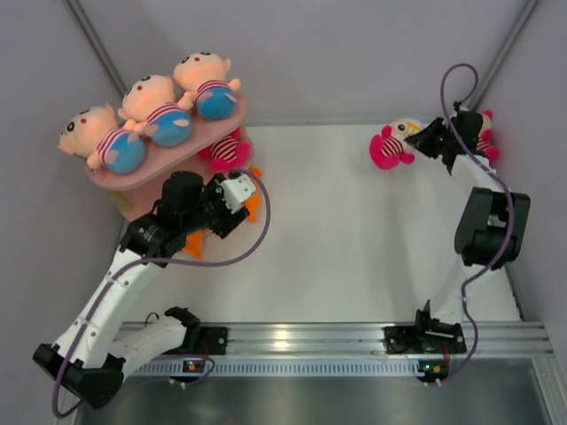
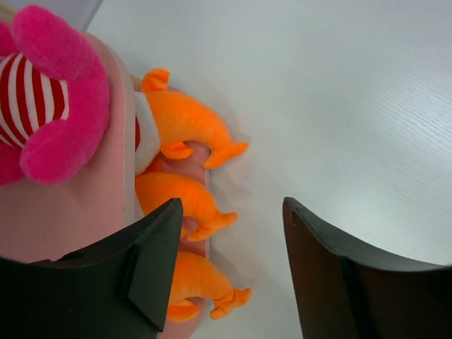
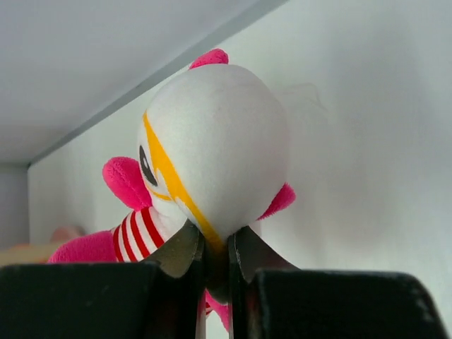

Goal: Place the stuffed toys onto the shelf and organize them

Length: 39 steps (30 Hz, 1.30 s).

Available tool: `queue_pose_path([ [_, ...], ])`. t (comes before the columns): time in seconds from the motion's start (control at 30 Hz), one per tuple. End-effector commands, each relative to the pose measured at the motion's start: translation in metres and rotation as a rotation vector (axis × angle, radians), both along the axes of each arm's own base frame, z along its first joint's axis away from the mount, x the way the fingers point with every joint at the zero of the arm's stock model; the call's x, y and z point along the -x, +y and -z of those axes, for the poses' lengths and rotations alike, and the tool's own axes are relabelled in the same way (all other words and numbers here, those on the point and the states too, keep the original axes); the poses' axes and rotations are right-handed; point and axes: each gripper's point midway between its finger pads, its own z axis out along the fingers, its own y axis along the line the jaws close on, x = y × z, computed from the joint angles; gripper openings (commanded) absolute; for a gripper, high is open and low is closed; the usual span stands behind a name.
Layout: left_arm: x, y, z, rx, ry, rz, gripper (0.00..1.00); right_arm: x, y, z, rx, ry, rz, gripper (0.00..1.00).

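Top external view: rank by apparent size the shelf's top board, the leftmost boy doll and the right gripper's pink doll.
Top board
leftmost boy doll
pink doll, partly hidden by the right gripper

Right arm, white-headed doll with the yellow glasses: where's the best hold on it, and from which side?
Take the white-headed doll by its round head, the bulkiest part, coming from the right arm's side: the head points toward the right gripper and the pink limbs splay away. The jaws now pinch only a fold at the head's edge; a wider bite would likely hold better.
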Motion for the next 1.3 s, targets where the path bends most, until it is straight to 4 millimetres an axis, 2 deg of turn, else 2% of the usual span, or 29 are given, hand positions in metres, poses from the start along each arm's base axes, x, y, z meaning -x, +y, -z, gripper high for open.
queue_pose_path([
  [0.0,0.018,-0.007,-0.020,0.015,-0.074,0.129,0.68,0.060,0.082,-0.090,0.092,-0.158,-0.259,0.00],
  [0.03,0.025,-0.007,-0.019,0.010,-0.071,0.162,0.75,0.077,0.098,-0.106,0.104,-0.182,-0.296,0.00],
  [0.07,0.030,-0.008,-0.017,0.001,-0.076,0.194,0.78,0.092,0.114,-0.097,0.113,-0.154,-0.340,0.00],
  [0.1,0.036,-0.009,-0.014,-0.004,-0.063,0.219,0.81,0.111,0.157,-0.095,0.108,-0.135,-0.428,0.00],
  [0.13,0.044,-0.010,-0.013,0.002,-0.059,0.250,0.84,0.125,0.177,-0.105,0.104,-0.150,-0.468,0.00],
  [0.17,0.056,-0.015,-0.008,0.016,-0.028,0.311,0.89,0.147,0.218,-0.104,0.068,-0.141,-0.551,0.00],
  [0.23,0.070,-0.020,-0.009,0.044,-0.027,0.365,0.94,0.169,0.258,-0.118,0.037,-0.175,-0.628,0.00],
  [0.27,0.078,-0.024,-0.010,0.071,-0.019,0.397,0.96,0.190,0.293,-0.125,0.015,-0.186,-0.695,0.00],
  [0.33,0.087,-0.027,-0.010,0.099,-0.017,0.423,0.97,0.205,0.327,-0.136,-0.003,-0.213,-0.753,0.00],
  [0.37,0.091,-0.028,-0.009,0.113,-0.006,0.434,0.97,0.224,0.353,-0.141,-0.030,-0.221,-0.812,0.00],
  [0.47,0.097,-0.025,-0.006,0.119,-0.010,0.427,0.97,0.248,0.389,-0.150,-0.068,-0.219,-0.896,0.00],
  [0.53,0.100,-0.022,0.000,0.110,-0.018,0.422,0.97,0.255,0.401,-0.152,-0.072,-0.220,-0.914,0.00],
  [0.67,0.103,-0.021,0.002,0.118,-0.015,0.422,0.98,0.282,0.430,-0.149,-0.082,-0.196,-0.981,0.00],
  [0.83,0.103,-0.022,-0.004,0.121,-0.035,0.434,0.98,0.295,0.446,-0.143,-0.087,-0.174,-1.006,0.00],
  [0.93,0.095,-0.019,-0.007,0.099,-0.048,0.408,0.98,0.303,0.452,-0.147,-0.091,-0.185,-1.030,0.00],
  [1.0,0.093,-0.018,-0.009,0.090,-0.055,0.404,0.94,0.306,0.454,-0.149,-0.093,-0.188,-1.038,0.00],
  [1.07,0.094,-0.019,-0.006,0.088,-0.053,0.415,0.79,0.307,0.454,-0.151,-0.096,-0.195,-1.040,0.00],
  [1.1,0.097,-0.020,-0.004,0.090,-0.053,0.425,0.53,0.307,0.453,-0.154,-0.099,-0.201,-1.038,0.00],
  [1.13,0.099,-0.019,-0.005,0.092,-0.066,0.433,0.35,0.308,0.454,-0.156,-0.103,-0.208,-1.039,0.00],
  [1.17,0.101,-0.019,-0.001,0.091,-0.062,0.438,0.10,0.309,0.454,-0.155,-0.105,-0.206,-1.045,0.00],
  [1.2,0.102,-0.018,-0.002,0.090,-0.073,0.442,0.00,0.308,0.454,-0.155,-0.106,-0.206,-1.045,0.00],
  [1.27,0.105,-0.017,-0.009,0.101,-0.091,0.437,0.00,0.309,0.455,-0.154,-0.103,-0.202,-1.052,0.00],
])
